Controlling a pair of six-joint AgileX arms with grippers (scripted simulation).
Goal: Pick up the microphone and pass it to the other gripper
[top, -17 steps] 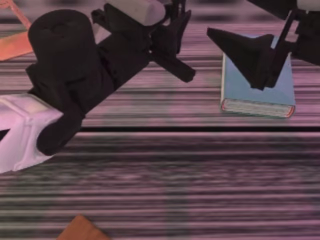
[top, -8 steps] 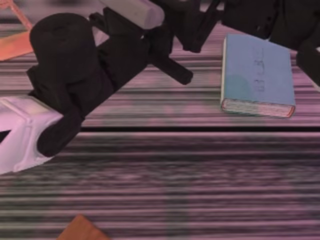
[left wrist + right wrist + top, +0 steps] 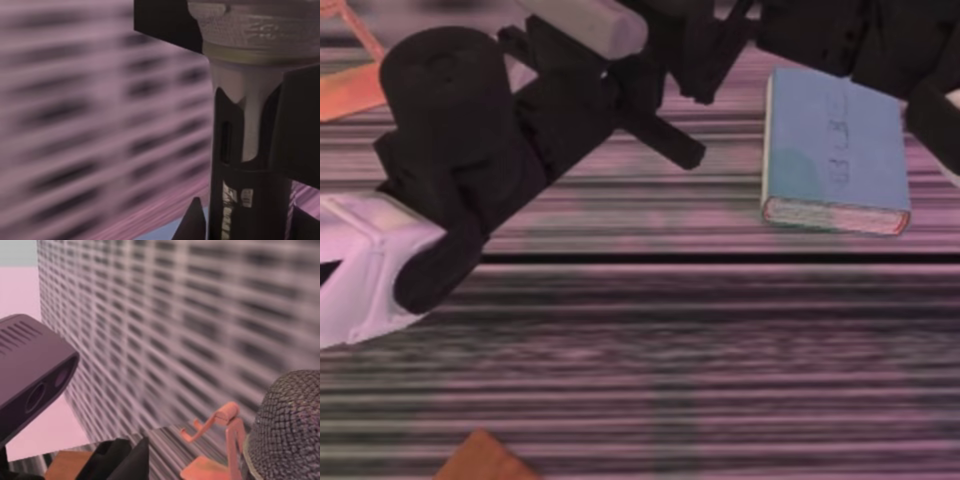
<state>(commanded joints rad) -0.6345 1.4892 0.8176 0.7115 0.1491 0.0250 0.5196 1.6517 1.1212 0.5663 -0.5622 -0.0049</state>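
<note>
My left gripper (image 3: 630, 85) is near the top of the top view, shut on the microphone (image 3: 670, 140). A black part of the gripper pokes out toward the lower right there, and the head is hidden. The left wrist view shows the microphone (image 3: 250, 165) upright between the fingers of the left gripper (image 3: 247, 222), with the mesh head above a pale neck. My right gripper (image 3: 705, 65) hangs just right of the left one, open. One of its fingers (image 3: 135, 460) shows in the right wrist view, and the mesh head (image 3: 290, 430) sits close beside it.
A blue book (image 3: 835, 150) lies flat at the upper right, just below my right arm. An orange stand-shaped object (image 3: 345, 75) sits at the far upper left, seen as the orange stand (image 3: 220, 440). A brown block (image 3: 485, 460) pokes in at the bottom edge.
My right gripper has swung left from over the blue book to right beside the left gripper, uncovering the book. The left arm and microphone have hardly shifted.
</note>
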